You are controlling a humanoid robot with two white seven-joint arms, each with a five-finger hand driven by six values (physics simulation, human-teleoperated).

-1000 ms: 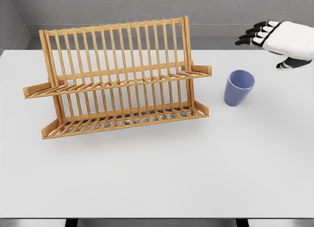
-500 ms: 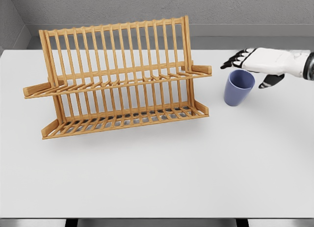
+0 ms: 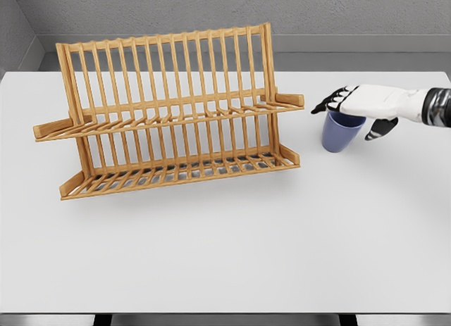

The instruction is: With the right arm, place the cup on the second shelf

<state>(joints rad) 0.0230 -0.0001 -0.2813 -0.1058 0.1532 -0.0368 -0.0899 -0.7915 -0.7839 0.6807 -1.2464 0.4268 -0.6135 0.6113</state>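
A blue cup (image 3: 340,134) stands upright on the white table (image 3: 225,234), just right of the wooden dish rack (image 3: 169,111). My right hand (image 3: 352,111) reaches in from the right edge and hovers over the cup's rim, palm down. Its dark fingertips (image 3: 325,103) stretch past the cup toward the rack and its thumb (image 3: 377,129) hangs at the cup's right side. The fingers are spread and do not close on the cup. The rack has an upper shelf (image 3: 176,117) and a lower shelf (image 3: 180,172), both bare. My left arm is out of sight.
The rack's right shelf ends (image 3: 290,99) jut out toward the cup, a short gap away. A grey wall (image 3: 225,9) runs behind the table.
My right hand has come down and to the left from the upper right corner, ending low over the cup's mouth. The cup and rack have stayed put.
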